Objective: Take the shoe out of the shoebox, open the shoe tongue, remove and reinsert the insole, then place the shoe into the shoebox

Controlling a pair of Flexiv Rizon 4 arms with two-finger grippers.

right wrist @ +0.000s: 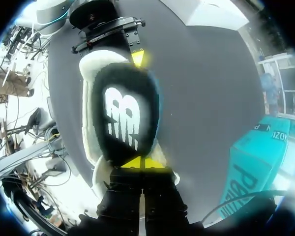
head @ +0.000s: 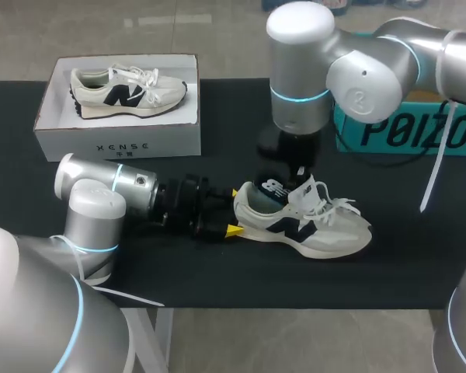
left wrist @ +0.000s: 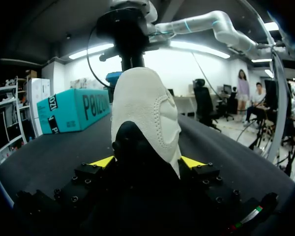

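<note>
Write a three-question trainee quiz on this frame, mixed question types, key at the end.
1. True or false: the shoe held by both arms sits inside the white shoebox.
2. Which part of that shoe does the left gripper clamp? A toe, B heel, C laces.
3. Fill in: the right gripper pinches the shoe's ____.

Key: 1 false, it lies on the table outside the shoebox; 2 B; 3 insole.
</note>
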